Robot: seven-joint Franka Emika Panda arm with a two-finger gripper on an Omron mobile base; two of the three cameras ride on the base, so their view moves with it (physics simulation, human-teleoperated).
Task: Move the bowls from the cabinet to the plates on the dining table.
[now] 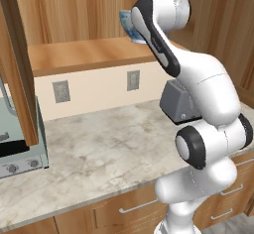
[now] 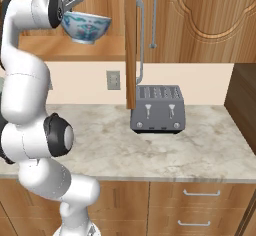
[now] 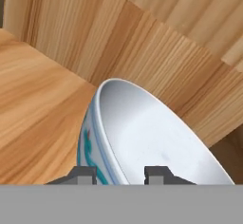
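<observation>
My gripper (image 3: 121,175) is shut on the rim of the white bowl with the blue-teal pattern (image 2: 86,26). One fingertip (image 3: 85,174) is outside the wall and the other is inside. The bowl hangs tilted just above the cabinet's wooden shelf (image 1: 84,54), in front of the cabinet's back wall (image 3: 156,52). In the left base view a sliver of the bowl (image 1: 128,26) shows behind my forearm. The cabinet's door (image 2: 131,45) stands open, edge on. The cream-white bowl, the plates and the dining table are out of view.
Below the shelf lies a marble counter (image 2: 165,150) with a grey toaster (image 2: 157,109). A pale appliance (image 1: 20,144) stands at the counter's left end under the other open door (image 1: 17,64). Drawers with horizontal handles (image 2: 200,192) sit beneath the counter.
</observation>
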